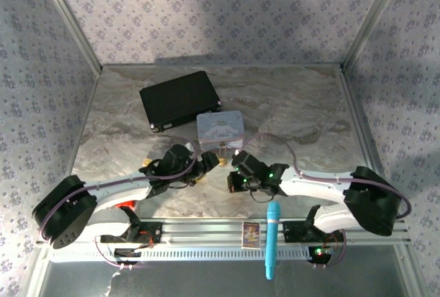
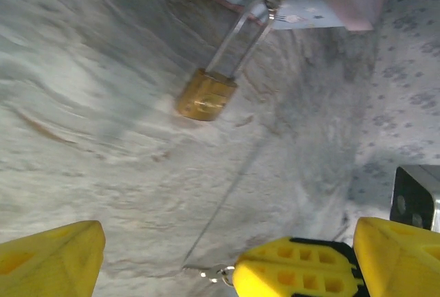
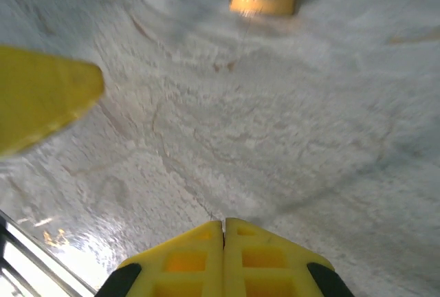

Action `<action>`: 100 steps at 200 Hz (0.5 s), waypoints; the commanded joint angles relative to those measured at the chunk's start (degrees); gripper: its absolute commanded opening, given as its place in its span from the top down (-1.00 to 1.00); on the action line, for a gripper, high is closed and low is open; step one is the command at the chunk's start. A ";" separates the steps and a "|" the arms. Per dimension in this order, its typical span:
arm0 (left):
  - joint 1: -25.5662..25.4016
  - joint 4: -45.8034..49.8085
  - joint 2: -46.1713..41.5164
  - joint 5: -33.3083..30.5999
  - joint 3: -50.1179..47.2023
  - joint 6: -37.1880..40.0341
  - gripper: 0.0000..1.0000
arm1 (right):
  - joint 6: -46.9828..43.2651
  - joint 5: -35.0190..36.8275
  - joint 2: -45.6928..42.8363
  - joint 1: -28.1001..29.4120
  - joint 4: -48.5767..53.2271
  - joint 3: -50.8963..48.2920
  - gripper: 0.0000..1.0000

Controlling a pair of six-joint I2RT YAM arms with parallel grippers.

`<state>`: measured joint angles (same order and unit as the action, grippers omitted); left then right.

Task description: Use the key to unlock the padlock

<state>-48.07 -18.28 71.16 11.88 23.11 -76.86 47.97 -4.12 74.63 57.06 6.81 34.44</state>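
While the right pincer (image 3: 223,232) sat low over the desk (image 3: 289,146) with its yellow fingers pressed flat together, a small silvery bit (image 2: 210,274) showed at its tips in the left wrist view. It may have been the key, but it was too small to tell, as was whether it was gripped. A thin line (image 2: 227,201) ran from there across the marble toward the lock.

The left pincer (image 2: 230,242) was spread wide and held nothing, one finger (image 2: 51,259) at either side of that view and the right pincer's tips between them.

Beyond both tips lay the padlock (image 2: 206,95), apart from either pincer, on the desk just at the near side of the pastel tin (image 1: 220,128). Its long silver shackle (image 2: 240,32) was hooked through the tin's clasp.

The long axis ran from the brass body up the shackle to the clasp, so the shackle end pointed away from the arms. The base of the body faced back toward the right pincer, and an oblong mark there may have been the keyway.

The padlock looked rigid, dense for its size and smooth enough to slip. Tethered by the shackle, it would likely pivot when pushed, and the light tin might slide with it. The best hold seemed to be across the flat sides of the body, leaving the base free. The key, thin and stiff, would twist easily in a pinch.
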 commanded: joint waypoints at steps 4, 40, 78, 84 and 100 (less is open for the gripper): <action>-1.26 -10.87 1.75 -2.40 -0.95 -11.24 -0.92 | -3.23 -4.22 -3.70 -2.51 1.52 1.14 1.00; -2.68 -22.96 3.97 -5.59 -4.47 -25.43 -1.00 | -4.23 -4.91 -4.85 -5.18 1.91 3.73 1.00; -2.73 -24.34 4.14 -4.55 -2.53 -30.07 -1.00 | -4.82 -3.99 -3.26 -5.38 -1.76 7.13 1.00; -2.83 -25.14 4.38 -4.08 -2.38 -30.71 -1.00 | -4.96 -3.90 -2.74 -5.34 -2.09 7.83 1.00; -3.12 -28.20 5.40 -3.64 -2.25 -32.06 -1.00 | -4.99 -4.22 -1.04 -5.20 -4.12 9.28 1.00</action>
<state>-50.43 -39.40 75.20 7.70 18.68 -103.96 44.45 -7.99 71.53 51.64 6.24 40.10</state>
